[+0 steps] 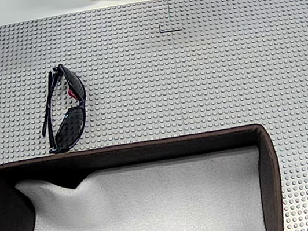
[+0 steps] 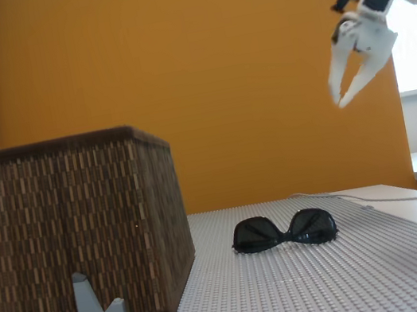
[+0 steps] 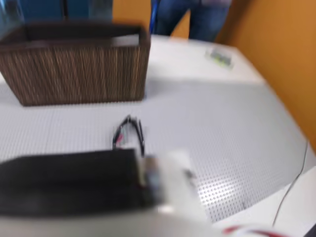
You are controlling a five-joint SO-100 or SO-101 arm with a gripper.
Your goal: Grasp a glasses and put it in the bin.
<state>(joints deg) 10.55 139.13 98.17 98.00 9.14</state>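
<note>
My gripper [image 2: 337, 97] hangs shut and empty at upper right. The glasses [image 2: 285, 230] lie folded at lower centre, beside the bin [image 2: 76, 228].

- In a fixed view I saw the glasses [image 1: 65, 109] lying on the studded mat [image 1: 206, 72], just behind the bin's [image 1: 124, 149] far wall, twd its left end.
- In another fixed view the gripper [image 2: 337, 95] hung high, right of glasses [image 2: 285, 231]; bin [image 2: 77, 236] at left.
</note>
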